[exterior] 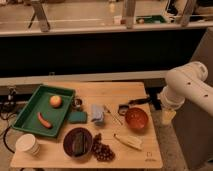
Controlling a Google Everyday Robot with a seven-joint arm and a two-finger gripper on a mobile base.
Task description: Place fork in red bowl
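The fork (113,115) is a thin pale metal strip lying diagonally on the wooden table, just left of the red bowl (136,119). The bowl is round, glossy orange-red and looks empty. It sits at the table's right side. My gripper (167,116) hangs pale yellow below the white arm (186,87), off the table's right edge and right of the bowl. It is open, holds nothing, and is clear of both the fork and the bowl.
A black-handled tool (133,104) lies behind the bowl. A blue cloth (97,114) and a green sponge (77,117) lie left of the fork. A plum bowl (77,141), grapes (102,150), a cream-yellow oblong (127,141), a white cup (27,145) and a green tray (30,114) fill the rest.
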